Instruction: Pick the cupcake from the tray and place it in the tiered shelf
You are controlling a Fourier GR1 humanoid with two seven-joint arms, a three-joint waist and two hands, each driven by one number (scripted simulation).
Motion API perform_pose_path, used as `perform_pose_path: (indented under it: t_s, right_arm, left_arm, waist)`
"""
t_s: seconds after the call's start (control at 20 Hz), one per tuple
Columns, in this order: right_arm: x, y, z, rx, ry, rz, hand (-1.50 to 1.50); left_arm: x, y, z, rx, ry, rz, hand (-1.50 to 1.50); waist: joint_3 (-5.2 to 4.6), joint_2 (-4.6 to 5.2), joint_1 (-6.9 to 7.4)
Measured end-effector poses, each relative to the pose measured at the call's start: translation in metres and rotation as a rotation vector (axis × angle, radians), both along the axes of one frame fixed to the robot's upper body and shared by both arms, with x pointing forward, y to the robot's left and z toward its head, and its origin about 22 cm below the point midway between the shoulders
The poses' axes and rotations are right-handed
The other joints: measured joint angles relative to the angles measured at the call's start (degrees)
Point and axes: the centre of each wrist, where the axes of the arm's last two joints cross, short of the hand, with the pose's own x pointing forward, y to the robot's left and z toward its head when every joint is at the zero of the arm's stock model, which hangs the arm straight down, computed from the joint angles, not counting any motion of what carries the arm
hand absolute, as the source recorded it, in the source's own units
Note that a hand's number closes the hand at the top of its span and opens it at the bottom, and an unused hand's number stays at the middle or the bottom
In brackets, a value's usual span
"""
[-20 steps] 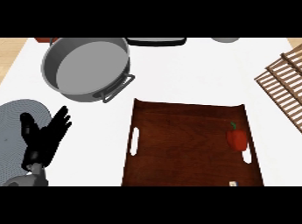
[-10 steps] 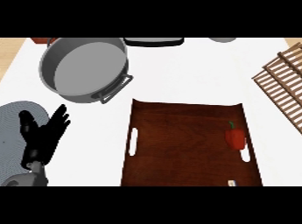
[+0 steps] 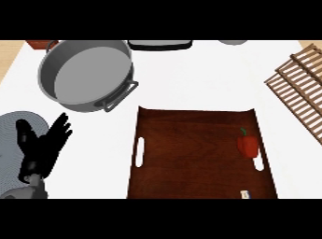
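Observation:
A dark brown wooden tray [image 3: 191, 154] lies in the middle of the white counter. On its right side rests a red pepper [image 3: 248, 144] with a green stem. No cupcake shows anywhere in the head view. A small pale object [image 3: 245, 194] sits at the tray's lower right edge. The slatted wooden tiered shelf [image 3: 308, 88] stands at the right edge. My left hand [image 3: 43, 147] is at the lower left, open with fingers straight and pointing up, well left of the tray. The right hand does not show.
A large grey pan [image 3: 87, 74] with a handle sits at the upper left. Under my left hand lies a grey round placemat [image 3: 1, 149]. A dark item [image 3: 160, 45] and a grey dish [image 3: 232, 42] stand along the far edge.

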Motion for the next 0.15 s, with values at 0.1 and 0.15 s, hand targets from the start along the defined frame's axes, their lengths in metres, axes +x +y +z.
perform_pose_path:
  t_s: [0.1, 0.15]
  right_arm:
    - [-0.023, 0.005, -0.004, 0.001, -0.010, 0.011, -1.50]
    - [-0.034, 0.006, -0.006, 0.000, -0.012, 0.013, -1.50]
  left_arm:
    - [-0.003, -0.001, -0.001, 0.002, 0.002, 0.000, 0.00]
    - [-0.002, -0.001, -0.003, 0.001, 0.000, 0.001, 0.00]
  waist:
    - [0.01, -0.01, 0.02]
    - [0.01, 0.03, 0.04]
